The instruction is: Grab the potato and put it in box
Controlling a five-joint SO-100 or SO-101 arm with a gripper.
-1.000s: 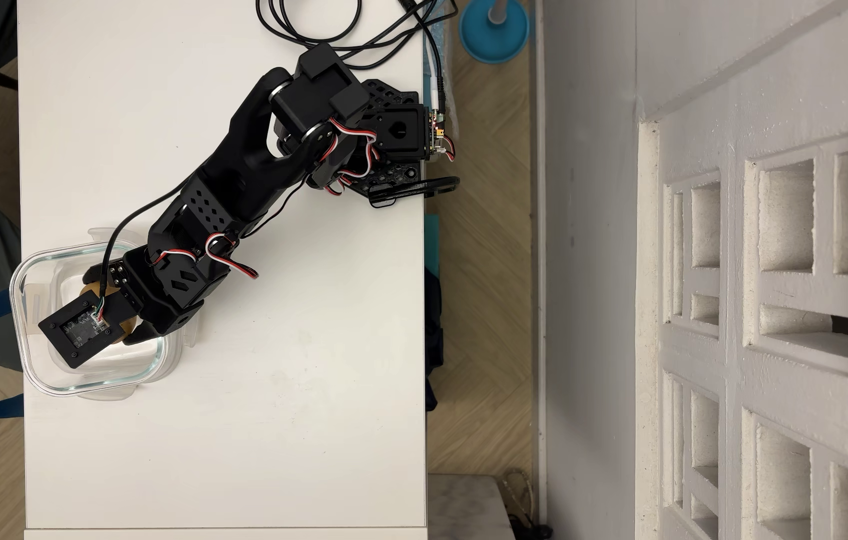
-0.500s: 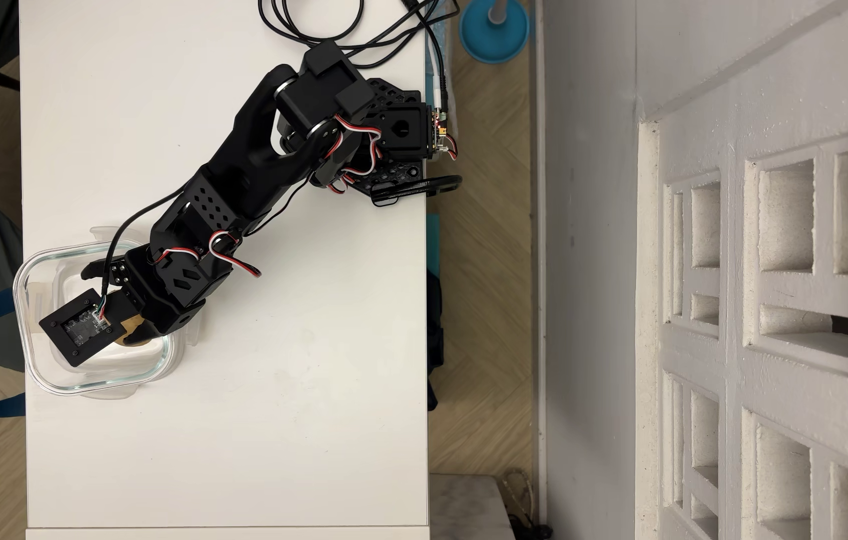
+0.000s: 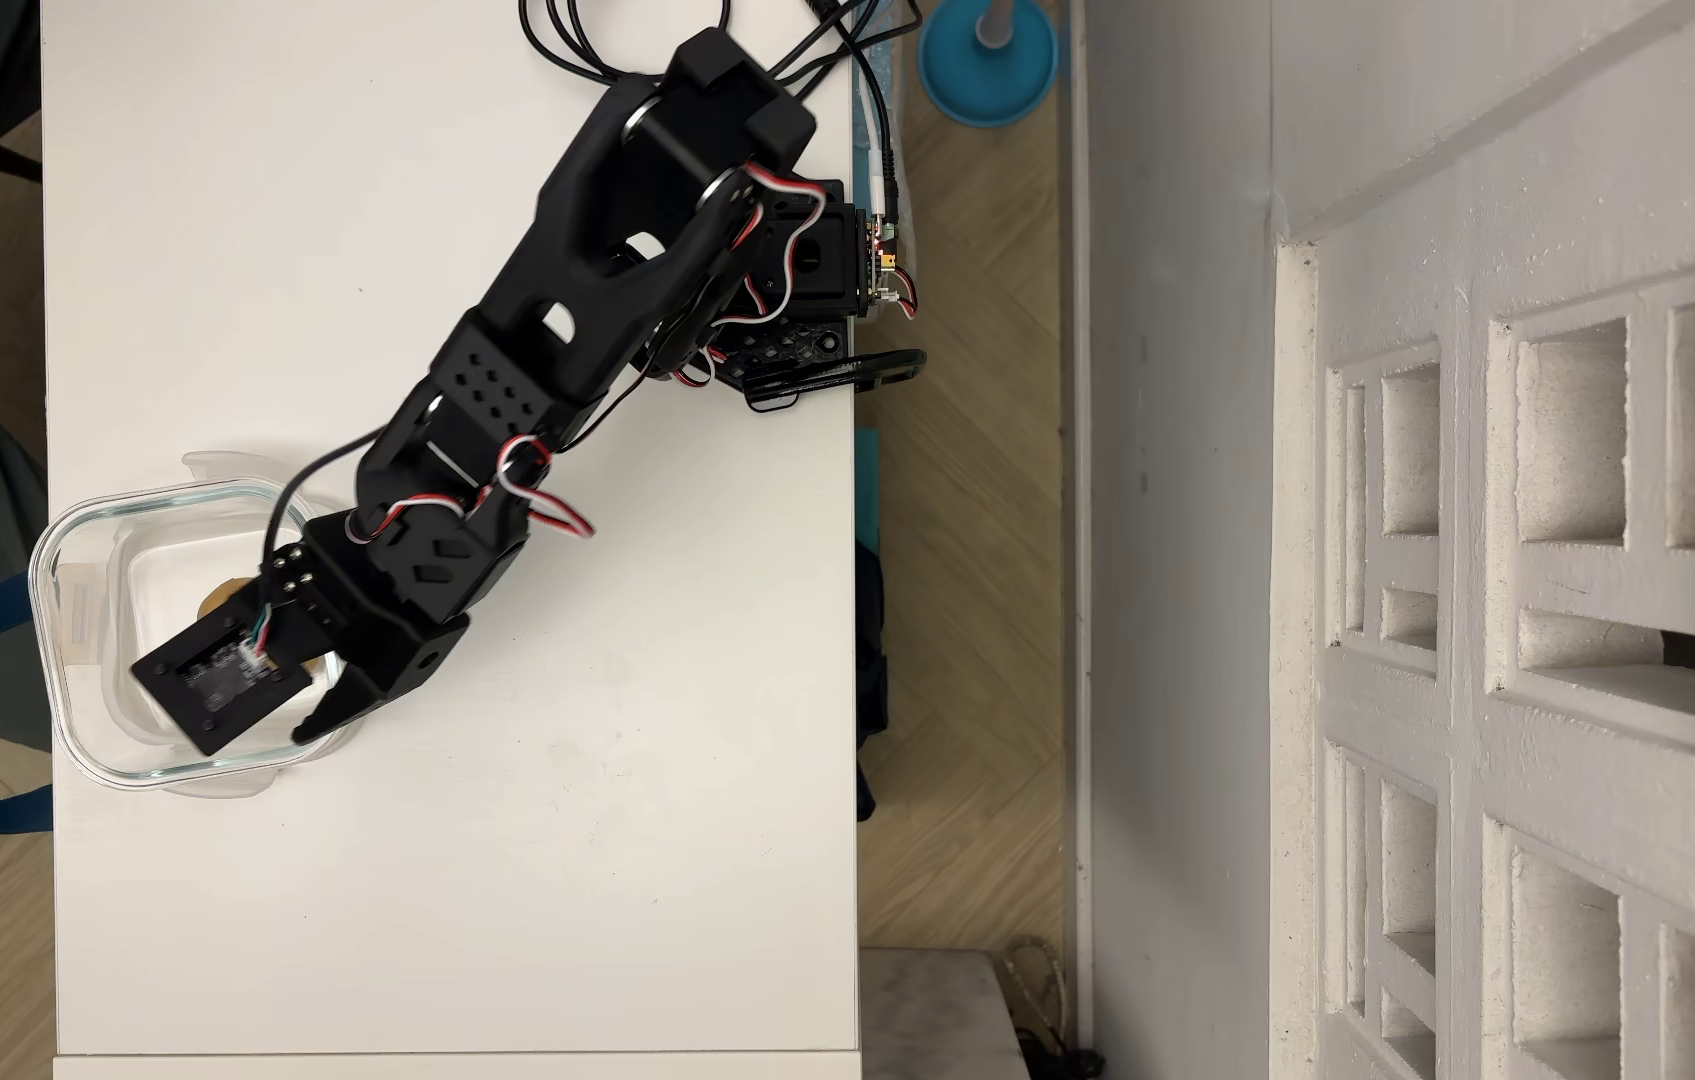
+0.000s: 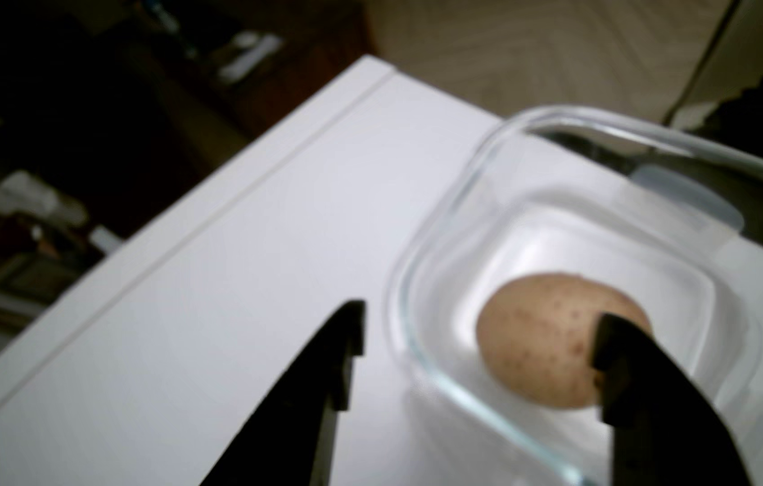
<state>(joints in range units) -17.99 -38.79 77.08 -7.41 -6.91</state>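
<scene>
With the potato point(image 4: 552, 341) resting inside the box point(image 4: 445, 224), my jaws stand open and empty; placement looks complete, and the next move calls for a clear upward retreat.

potato point(image 4: 540, 343) released onto the floor of the box point(image 4: 431, 243), gripper point(image 4: 477, 336) opened wide, lifted and drawn back toward the near rim

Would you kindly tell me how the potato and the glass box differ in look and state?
The potato is opaque, tan and speckled; the box is clear glass. The potato is rounded; the box is square with rounded corners. The potato lies inside; the box contains it. Both rest free of the open gripper.
</scene>
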